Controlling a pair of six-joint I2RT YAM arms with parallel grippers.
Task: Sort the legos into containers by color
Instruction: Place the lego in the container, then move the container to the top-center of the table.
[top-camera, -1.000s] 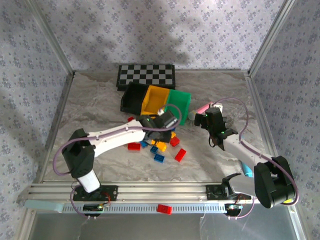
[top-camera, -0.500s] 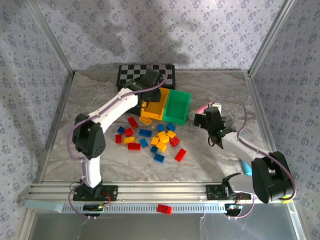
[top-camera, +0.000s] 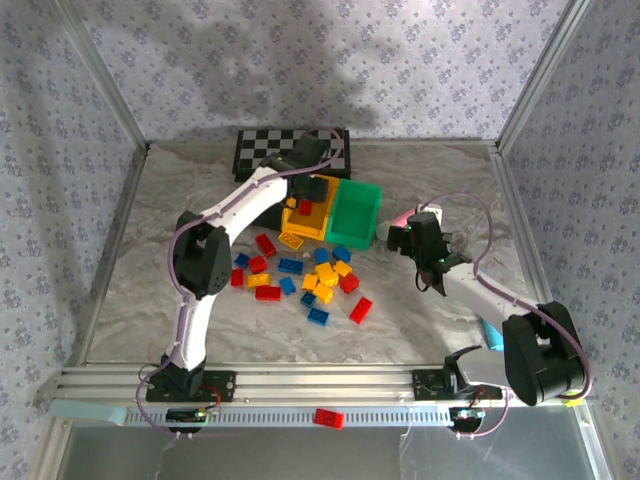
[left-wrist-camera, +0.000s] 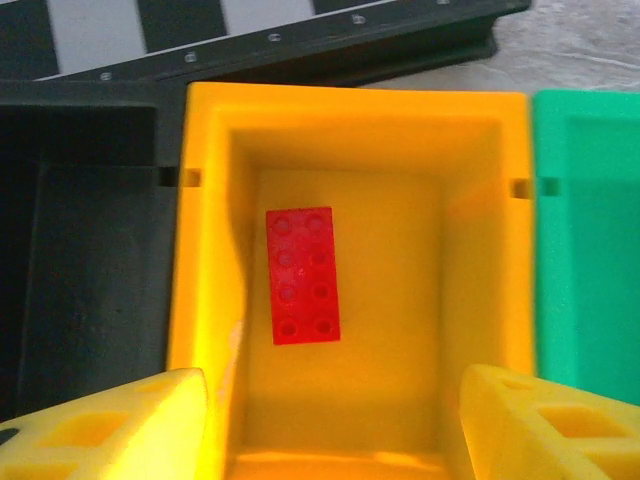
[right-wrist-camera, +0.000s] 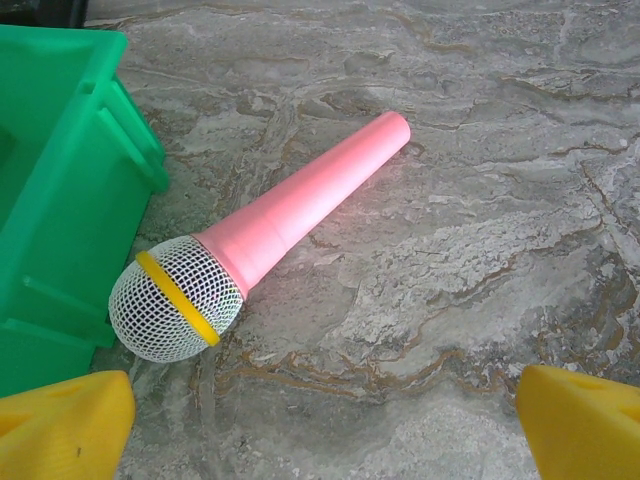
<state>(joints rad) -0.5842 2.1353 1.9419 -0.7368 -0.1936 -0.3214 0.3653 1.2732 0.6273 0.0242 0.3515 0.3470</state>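
1. Nearest the arm bases, a single red studded brick (top-camera: 328, 418) sits on the ridged aluminium rail (top-camera: 250, 383), off the grey marbled counter (top-camera: 170, 300).
2. Further in, at mid-counter, the loose studded plastic bricks (top-camera: 305, 282) lie scattered in red, yellow and blue, and several touch one another. A red one (top-camera: 360, 310) and a blue one (top-camera: 317, 317) lie apart at the near edge of the scatter.
3. These bricks look light, stiff and smooth-sided, so they should neither crush nor bend, but they could skid or twist out of a loose pinch. The best hold is probably across the two long flat sides, starting with an outlying brick that has room around it.
4. To the right, the right jaws stand wide open with nothing between them. Their yellow fingertips (right-wrist-camera: 60, 420) hover over bare counter near a pink toy microphone with a white mesh head (right-wrist-camera: 260, 250), which lies just beside the green plastic bin (right-wrist-camera: 60, 150).
5. Beyond the scatter, the black plastic bin (left-wrist-camera: 80, 250), the yellow plastic bin (left-wrist-camera: 470, 250) and the green one stand side by side. The left arm reaches out over them, and the left jaws are open above the yellow bin, fingertips (left-wrist-camera: 110, 425) spread and holding nothing.
6. Inside the yellow bin is a red two-by-four brick (left-wrist-camera: 302, 276), studs up. I cannot tell whether it rests on the floor of the bin or is in mid-fall.
7. Farthest back, a black-and-white checkered board (top-camera: 270, 148) lies flat behind the bins.
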